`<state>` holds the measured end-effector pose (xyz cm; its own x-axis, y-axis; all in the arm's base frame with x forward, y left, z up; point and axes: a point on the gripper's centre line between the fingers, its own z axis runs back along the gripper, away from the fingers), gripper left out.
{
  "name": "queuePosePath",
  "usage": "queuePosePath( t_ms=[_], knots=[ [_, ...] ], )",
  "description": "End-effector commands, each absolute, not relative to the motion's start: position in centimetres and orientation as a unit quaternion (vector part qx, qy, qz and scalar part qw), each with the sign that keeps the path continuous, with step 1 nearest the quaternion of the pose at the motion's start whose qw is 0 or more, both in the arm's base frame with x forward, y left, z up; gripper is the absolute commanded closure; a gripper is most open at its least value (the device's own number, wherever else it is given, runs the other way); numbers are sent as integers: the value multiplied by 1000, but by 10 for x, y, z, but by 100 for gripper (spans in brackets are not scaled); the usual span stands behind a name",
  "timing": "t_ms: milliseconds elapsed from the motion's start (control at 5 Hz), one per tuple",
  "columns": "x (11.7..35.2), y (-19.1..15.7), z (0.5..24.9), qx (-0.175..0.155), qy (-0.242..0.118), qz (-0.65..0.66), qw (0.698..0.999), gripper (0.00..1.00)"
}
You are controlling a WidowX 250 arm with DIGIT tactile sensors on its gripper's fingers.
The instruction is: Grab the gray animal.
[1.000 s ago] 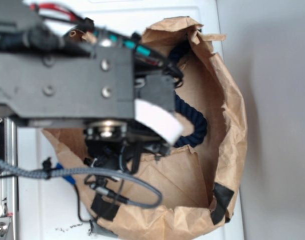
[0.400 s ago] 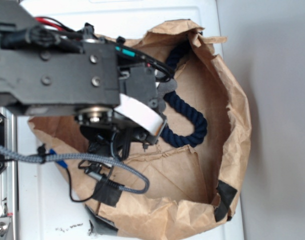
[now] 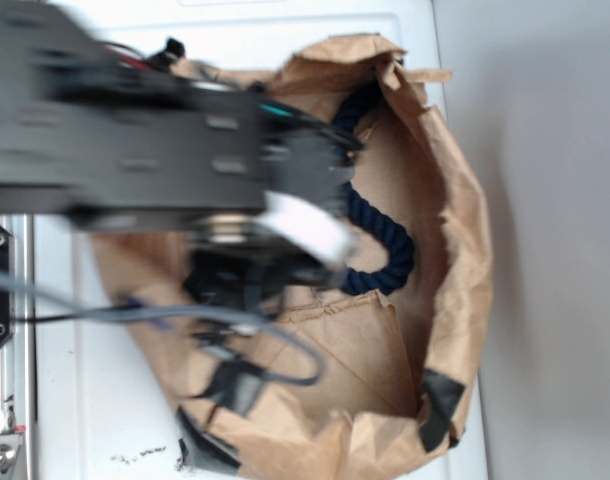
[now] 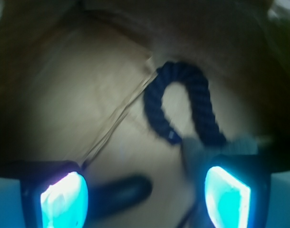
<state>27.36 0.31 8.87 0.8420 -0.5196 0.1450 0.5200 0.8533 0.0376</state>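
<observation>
In the wrist view my gripper (image 4: 145, 199) is open, its two cyan-lit pads (image 4: 64, 199) far apart, hanging low inside a brown paper bag (image 3: 465, 250). A blurred gray shape (image 4: 198, 148), which looks like the gray animal, lies just above the right pad and touches the end of a dark navy rope (image 4: 183, 102). A dark oblong capsule (image 4: 121, 192) lies on the bag floor between the pads. In the exterior view my motion-blurred arm (image 3: 165, 150) covers the bag's left half and hides the gray animal. The rope (image 3: 385, 240) curls out to the arm's right.
The bag's crumpled paper walls stand up all around, with black tape (image 3: 440, 400) at the lower right corner. The bag rests on a white surface (image 3: 95, 400). A gray wall (image 3: 555, 240) runs along the right side. A loose cable (image 3: 275, 355) hangs below the arm.
The arm first swung left, then back to the right, and is blurred by motion now. The rope has stayed in place.
</observation>
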Motion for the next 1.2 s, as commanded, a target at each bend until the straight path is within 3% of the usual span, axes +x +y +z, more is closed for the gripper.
queuePosePath(
  t_ms=[0, 200, 400, 600, 800, 1000],
  knots=[
    [307, 28, 120, -32, -107, -279, 954, 0],
    [298, 32, 136, -33, -112, -291, 950, 0],
    [305, 39, 128, -13, -124, -292, 948, 0],
    [321, 41, 88, 29, -101, -294, 950, 0],
    [315, 44, 66, 58, -102, -292, 949, 0],
    [293, 46, 62, 65, -112, -321, 938, 0]
  ],
)
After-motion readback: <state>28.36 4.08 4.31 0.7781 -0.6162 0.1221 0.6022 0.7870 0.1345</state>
